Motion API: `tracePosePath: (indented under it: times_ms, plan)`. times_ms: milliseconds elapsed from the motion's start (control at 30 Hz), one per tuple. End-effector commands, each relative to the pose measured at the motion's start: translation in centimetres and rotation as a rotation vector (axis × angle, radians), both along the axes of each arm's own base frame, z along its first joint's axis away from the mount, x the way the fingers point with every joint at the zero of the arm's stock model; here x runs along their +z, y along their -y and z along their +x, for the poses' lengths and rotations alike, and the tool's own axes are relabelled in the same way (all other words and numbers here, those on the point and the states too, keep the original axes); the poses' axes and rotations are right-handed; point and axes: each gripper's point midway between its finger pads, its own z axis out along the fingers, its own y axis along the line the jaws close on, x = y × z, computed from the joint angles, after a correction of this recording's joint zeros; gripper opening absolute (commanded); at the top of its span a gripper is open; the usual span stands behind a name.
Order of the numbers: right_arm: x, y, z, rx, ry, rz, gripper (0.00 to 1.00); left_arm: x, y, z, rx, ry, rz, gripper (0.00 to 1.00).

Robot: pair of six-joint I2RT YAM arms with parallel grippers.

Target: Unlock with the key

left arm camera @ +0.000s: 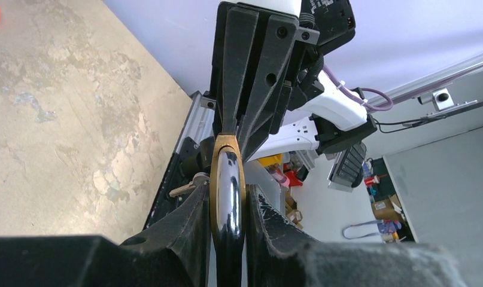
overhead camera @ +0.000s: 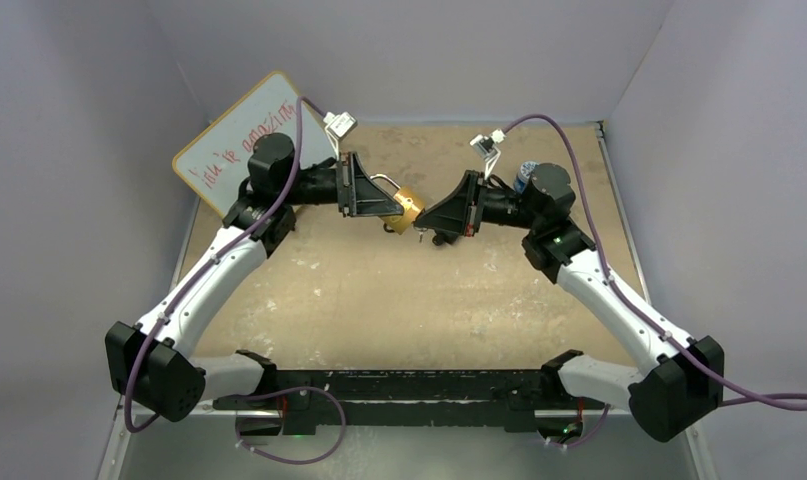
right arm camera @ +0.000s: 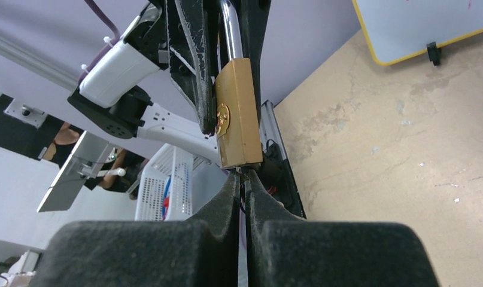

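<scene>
Brass padlock (right arm camera: 236, 113) was held off the table (overhead camera: 379, 300), over its far middle, between the two arms. It was gripped by the left claw (overhead camera: 395, 205). In the left wrist view that claw's fingers (left arm camera: 188, 221) were pressed against both sides of the chrome shackle (left arm camera: 228, 179) and the brass edge, with the jaws kept slightly apart by the lock's thickness. The shackle end was pointed toward the left arm and the lock base toward the right arm. One shackle leg was seen entering the body in the right wrist view. Locked or unlocked could not be told.

The right claw (overhead camera: 427, 217) was fully closed. Its fingertips (right arm camera: 225, 200) were set right under the lock base, touching or nearly so. A thin dark strip (right arm camera: 243, 179) was seen between them, running up to the base. What it was could not be told. A small key-like metal piece (left arm camera: 184, 190) was seen just beside the lock in the left wrist view, too small to identify.

Both claws were lined up nose to nose on one axis. A whiteboard (overhead camera: 241, 140) with red writing was propped at the far left corner, well apart from the lock. A white perforated basket (right arm camera: 161, 191) was visible beyond the table edge in the right wrist view.
</scene>
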Motion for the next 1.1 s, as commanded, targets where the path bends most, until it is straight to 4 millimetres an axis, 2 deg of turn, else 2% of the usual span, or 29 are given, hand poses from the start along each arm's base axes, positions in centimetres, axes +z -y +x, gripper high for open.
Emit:
tracePosePath:
  times_ms: [0,100,267,567,800,967,1000,1067]
  plan:
    - [4.8,0.0,2.7,-0.122,0.119,0.125,0.00,2.5,-0.1,-3.7,-0.142,0.086,-0.056,0.00]
    - [5.1,-0.2,3.3,-0.134,0.083,0.167,0.00,2.3,0.1,-3.8,-0.153,0.087,-0.057,0.00]
    - [3.9,-0.5,3.6,-0.119,-0.063,0.163,0.00,2.5,0.2,-3.6,-0.126,0.141,-0.072,0.00]
    - [1.9,0.0,3.1,-0.077,-0.482,0.228,0.00,6.1,-1.7,-2.4,0.168,0.600,-0.175,0.00]
    - [1.8,0.7,2.0,0.066,-0.766,0.409,0.00,5.9,-1.6,-2.2,0.170,0.734,-0.240,0.00]
    - [2.6,1.3,1.5,0.114,-0.790,0.464,0.00,5.6,-1.3,-1.4,0.182,0.738,-0.247,0.00]
    - [2.3,1.4,1.7,0.092,-0.777,0.447,0.06,5.6,-1.3,-1.3,0.185,0.735,-0.241,0.00]
    - [1.2,1.7,2.4,0.007,-0.696,0.379,0.28,5.4,-1.3,-0.9,0.199,0.722,-0.221,0.00]
